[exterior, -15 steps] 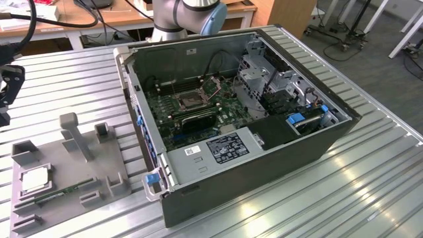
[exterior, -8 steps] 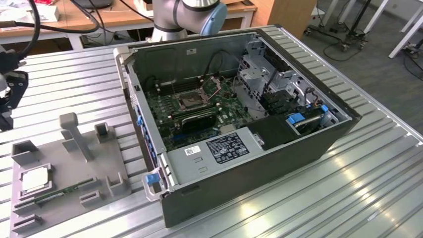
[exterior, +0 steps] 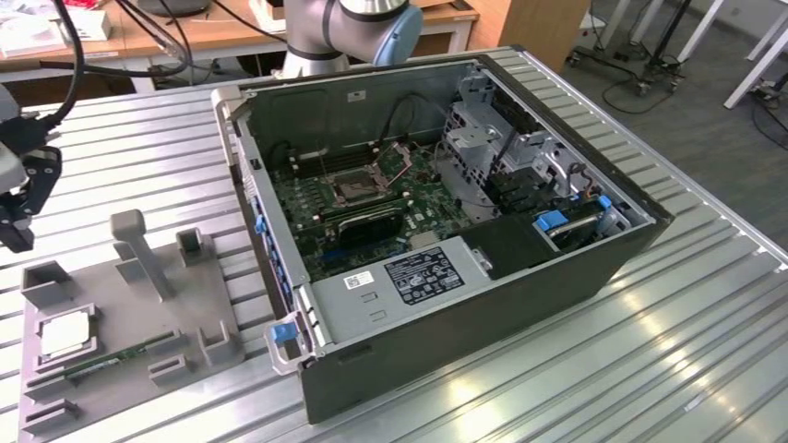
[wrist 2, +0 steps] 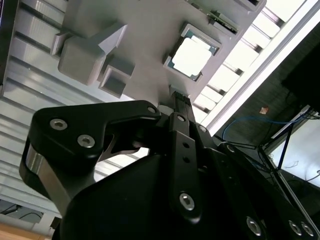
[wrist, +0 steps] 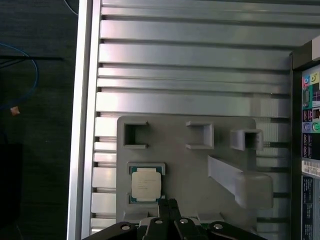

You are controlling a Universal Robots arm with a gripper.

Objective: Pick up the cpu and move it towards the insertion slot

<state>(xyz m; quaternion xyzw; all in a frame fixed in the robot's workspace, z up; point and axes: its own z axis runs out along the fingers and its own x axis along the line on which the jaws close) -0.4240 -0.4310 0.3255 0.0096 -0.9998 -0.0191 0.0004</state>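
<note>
In the exterior view, the pincer [exterior: 15,242] hangs at the left edge of the frame, above the grey holder [exterior: 129,318] that lies on the ribbed metal counter [exterior: 615,369]. The cpu [exterior: 65,332] lies flat in its square recess at the lower left, untouched. The recess walls likely keep it square for a grasp from above. A green memory stick [exterior: 111,358] lies in a groove just beside it. The insertion slot [exterior: 349,187] sits on the green board inside the open computer case [exterior: 493,305], well apart toward the frame's middle. The case rim stands between the two, so the way across looks to go over it. Air above the holder is free apart from its upright posts.

In the second wrist view, the pincer [wrist 2: 180,97] shows its tips together, clamping nothing, with the cpu [wrist 2: 192,56] beyond them.

In the first wrist view, the pincer [wrist: 172,204] points near the cpu [wrist: 145,184], apart from it. Bare counter lies beyond the holder.
</note>
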